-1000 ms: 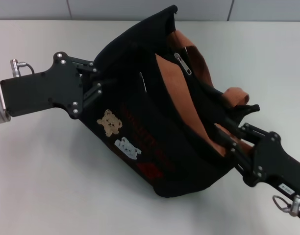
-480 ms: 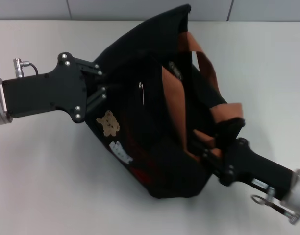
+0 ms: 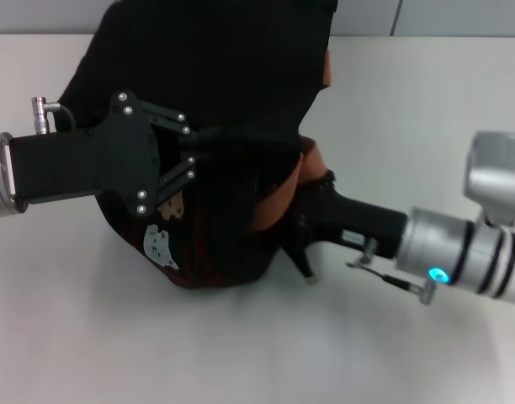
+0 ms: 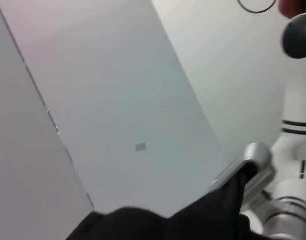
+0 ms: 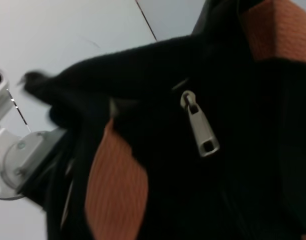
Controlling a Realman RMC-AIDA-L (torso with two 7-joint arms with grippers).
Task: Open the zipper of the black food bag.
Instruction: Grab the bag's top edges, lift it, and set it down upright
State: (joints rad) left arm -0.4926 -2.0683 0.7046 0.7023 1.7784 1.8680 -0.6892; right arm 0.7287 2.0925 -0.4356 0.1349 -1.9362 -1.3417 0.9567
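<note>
A: Where does the zipper lie from each hand?

B: The right wrist view shows the zipper point(image 5: 199, 127) close in front of the right hand point(image 3: 301, 225), its silver pull hanging free along the black seam, long axis running away from that hand and a little across it. Nothing touches the pull. From the head view the right hand is buried in the side of the black food bag point(image 3: 215, 101), beside an orange strap point(image 3: 278, 194); I cannot tell whether its fingers are apart or together.

A: And the left?

B: The left hand point(image 3: 194, 151) presses into the bag's other side, fingers hidden in the fabric, so cannot tell there either. The right is plainly the nearer to the pull.

A: What differs from a second ago?

B: The bag has swung up and rolled toward the left hand, its bottom still on the table point(image 3: 89, 337). The open top and pull, visible from the head then, now face away. The right arm has rotated and pushed in deeper.
</note>
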